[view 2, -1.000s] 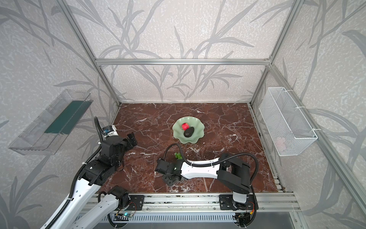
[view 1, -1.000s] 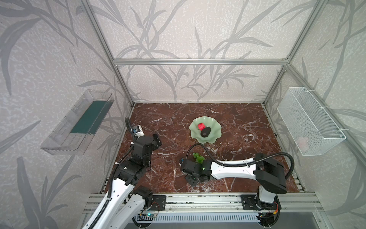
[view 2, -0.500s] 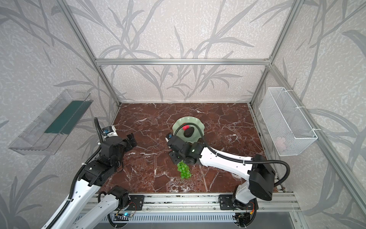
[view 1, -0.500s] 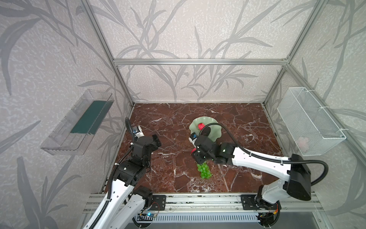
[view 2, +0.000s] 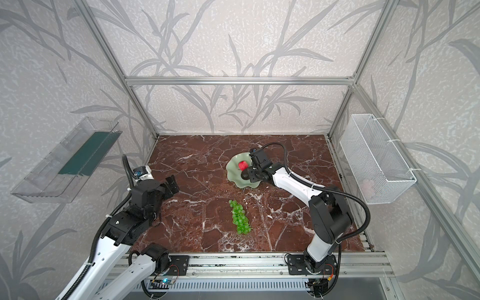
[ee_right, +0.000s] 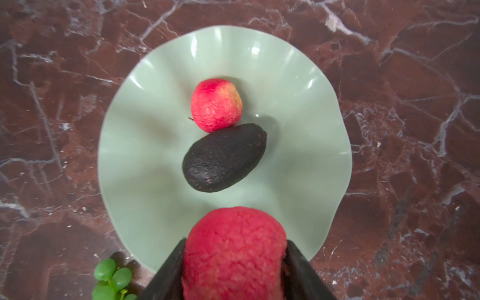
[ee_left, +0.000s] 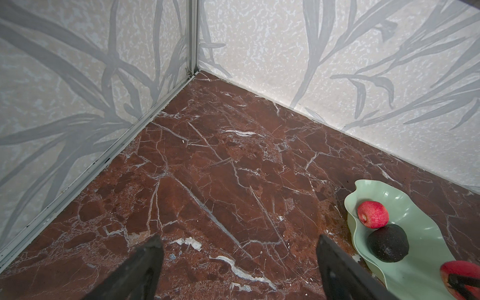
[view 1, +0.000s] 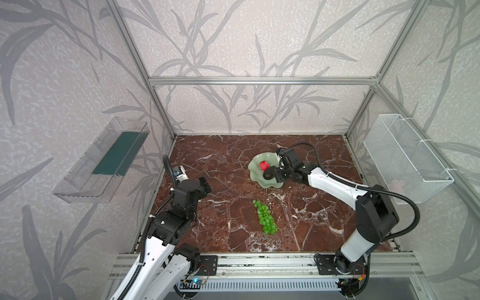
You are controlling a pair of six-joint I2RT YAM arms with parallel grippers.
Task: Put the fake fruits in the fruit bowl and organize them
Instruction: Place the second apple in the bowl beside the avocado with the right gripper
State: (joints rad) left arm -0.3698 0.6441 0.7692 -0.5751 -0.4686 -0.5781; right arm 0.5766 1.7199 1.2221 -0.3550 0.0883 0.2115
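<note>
The fruit bowl [ee_right: 145,145] is shown from straight above in the right wrist view, standing on the marble tabletop [view 1: 220,166] toward the middle of its back part. A red apple [ee_right: 216,105] and the avocado [ee_right: 224,158] are seen lying in the middle of the dish, touching each other. Both are also made out in both top views, where the avocado is partly covered by the arm.

A second apple [ee_right: 233,259] is shown only by the wrist views. In the top views it is hidden behind the right gripper [view 1: 279,174]. It is clamped between that gripper's two black fingers [ee_right: 298,262] over the rim area of the bowl, with the jaws narrowed onto its sides. It is held clear above the dish.

The grapes [view 1: 265,219] are laid out in full only in the top views. The long bunch lies on the marble outside the bowl, between it and the front rail. In the right wrist view only a few berries are caught at the picture's edge, beside the rim.

The left gripper [ee_left: 239,240] is held over bare marble at the left of the table, well apart from the bowl. Its jaws are spread wide and nothing is held between them.

A clear tray [view 1: 104,161] and a wire basket [view 1: 405,158] are hung on the side walls.
</note>
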